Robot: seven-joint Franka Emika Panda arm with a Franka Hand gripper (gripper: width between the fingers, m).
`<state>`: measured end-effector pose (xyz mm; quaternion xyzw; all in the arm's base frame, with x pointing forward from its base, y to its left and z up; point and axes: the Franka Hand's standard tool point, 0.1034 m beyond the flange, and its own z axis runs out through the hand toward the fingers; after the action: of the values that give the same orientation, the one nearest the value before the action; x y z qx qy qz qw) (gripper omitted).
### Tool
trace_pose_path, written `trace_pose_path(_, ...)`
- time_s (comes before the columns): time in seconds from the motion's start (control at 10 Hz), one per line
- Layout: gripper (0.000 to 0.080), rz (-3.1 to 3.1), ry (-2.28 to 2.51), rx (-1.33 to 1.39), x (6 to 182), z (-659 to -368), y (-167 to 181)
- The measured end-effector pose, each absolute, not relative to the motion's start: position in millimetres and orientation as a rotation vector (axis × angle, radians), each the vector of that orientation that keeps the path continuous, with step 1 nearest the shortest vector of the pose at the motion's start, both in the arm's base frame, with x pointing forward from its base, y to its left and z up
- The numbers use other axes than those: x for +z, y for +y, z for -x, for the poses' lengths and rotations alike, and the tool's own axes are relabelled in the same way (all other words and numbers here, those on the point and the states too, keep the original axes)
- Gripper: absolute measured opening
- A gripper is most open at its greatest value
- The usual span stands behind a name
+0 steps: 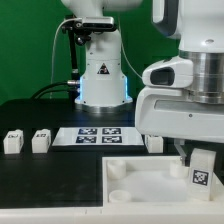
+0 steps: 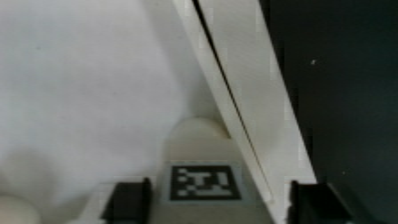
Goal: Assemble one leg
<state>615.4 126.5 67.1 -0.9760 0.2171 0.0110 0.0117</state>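
My gripper (image 1: 195,157) hangs over the right side of the large white tray (image 1: 140,195) and is closing on a leg (image 1: 201,172), a small white post whose black-and-white tag faces the exterior view. In the wrist view the leg (image 2: 205,165) stands upright between my two dark fingers (image 2: 128,202), tag on its side, gripper (image 2: 219,205) just above the tray's surface (image 2: 89,100) near its right rim. Two more legs (image 1: 12,142) (image 1: 41,141) stand on the black table at the exterior view's left. Another leg (image 1: 155,143) peeks out behind the arm.
The marker board (image 1: 100,135) lies flat behind the tray. The robot's base (image 1: 102,80) stands at the back. The tray has round corner sockets (image 1: 118,172). Black table (image 2: 338,80) shows beside the tray's rim in the wrist view.
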Motion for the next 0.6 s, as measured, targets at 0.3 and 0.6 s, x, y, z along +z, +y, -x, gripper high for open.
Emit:
trace_pose_path(0.3, 0.0291, 2.913, 1.100, 0.045, 66.8, -615.2, 127.0)
trace_pose_path(0.6, 0.0291, 2.747, 1.434, 0.061, 66.4, -616.3, 128.2)
